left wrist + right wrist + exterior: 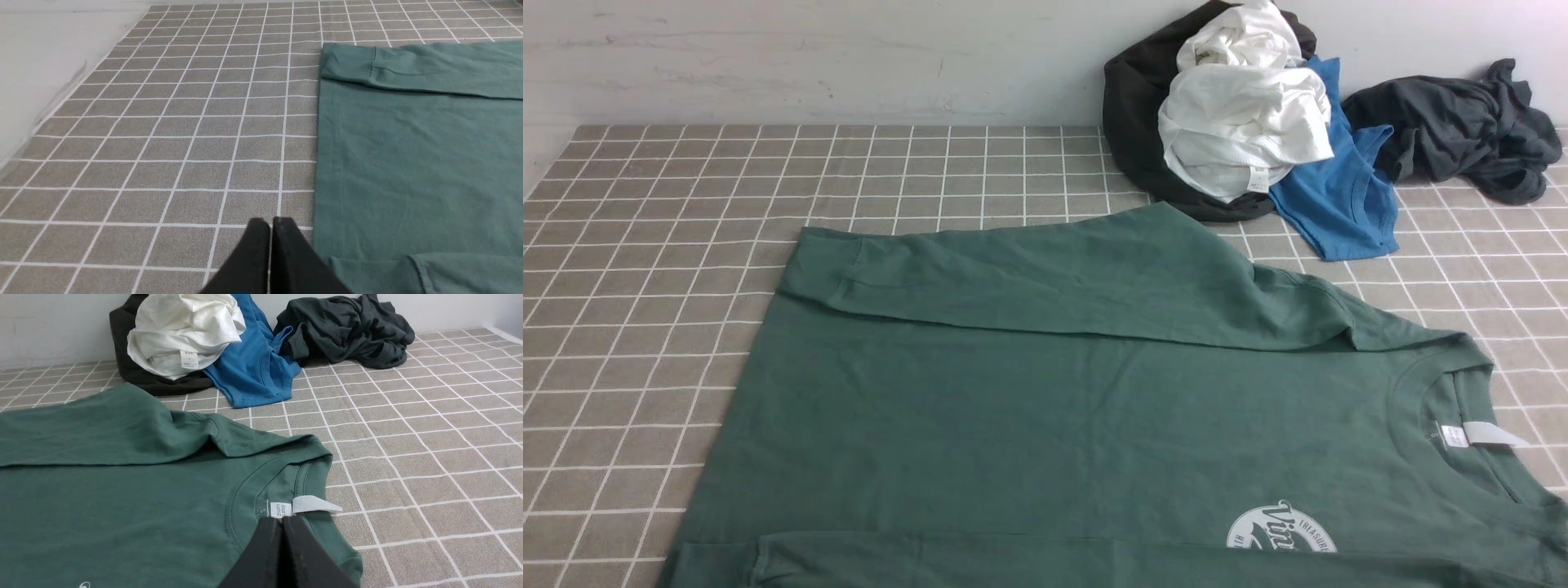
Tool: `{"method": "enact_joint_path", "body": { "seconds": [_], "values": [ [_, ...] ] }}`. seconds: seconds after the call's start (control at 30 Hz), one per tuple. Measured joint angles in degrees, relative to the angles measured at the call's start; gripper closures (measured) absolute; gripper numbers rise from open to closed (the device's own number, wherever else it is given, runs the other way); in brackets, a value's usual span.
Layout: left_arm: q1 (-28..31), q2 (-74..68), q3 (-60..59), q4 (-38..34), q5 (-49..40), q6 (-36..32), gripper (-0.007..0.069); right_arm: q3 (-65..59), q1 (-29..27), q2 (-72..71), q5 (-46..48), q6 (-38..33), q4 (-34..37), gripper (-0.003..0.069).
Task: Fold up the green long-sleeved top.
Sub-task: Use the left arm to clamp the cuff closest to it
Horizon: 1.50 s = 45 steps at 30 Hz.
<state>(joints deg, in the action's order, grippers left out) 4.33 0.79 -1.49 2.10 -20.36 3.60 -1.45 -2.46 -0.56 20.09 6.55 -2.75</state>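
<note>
Both sleeves (1054, 278) lie across the green long-sleeved top (1045, 408); you must fold its body next. Your left pincer (270, 223) and right pincer (282, 524) are pressed together, empty.

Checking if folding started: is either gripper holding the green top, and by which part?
Nothing is held: left gripper and right gripper are both shut and empty, the green top lying free.

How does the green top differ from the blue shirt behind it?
The green top lies spread flat, both sleeves folded across; the blue shirt is rumpled, partly under a white garment. The green top looks larger than the blue shirt. Both lie on the checked table.
</note>
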Motion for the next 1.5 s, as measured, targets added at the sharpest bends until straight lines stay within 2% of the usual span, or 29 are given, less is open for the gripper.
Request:
{"method": "enact_joint_path", "body": {
  "seconds": [0.87, 1.07, 1.5],
  "values": [
    [0.0, 0.0, 0.0, 0.0, 0.0, 0.0, 0.0631, 0.0, 0.0, 0.0, 0.0, -0.2, -0.2, 0.0673],
    [0.0, 0.0, 0.0, 0.0, 0.0, 0.0, 0.0631, 0.0, 0.0, 0.0, 0.3, -2.9, -4.5, 0.0673],
    [0.0, 0.0, 0.0, 0.0, 0.0, 0.0, 0.0631, 0.1, 0.0, 0.0, 0.4, 1.3, -0.9, 0.0673]
  ]
}}
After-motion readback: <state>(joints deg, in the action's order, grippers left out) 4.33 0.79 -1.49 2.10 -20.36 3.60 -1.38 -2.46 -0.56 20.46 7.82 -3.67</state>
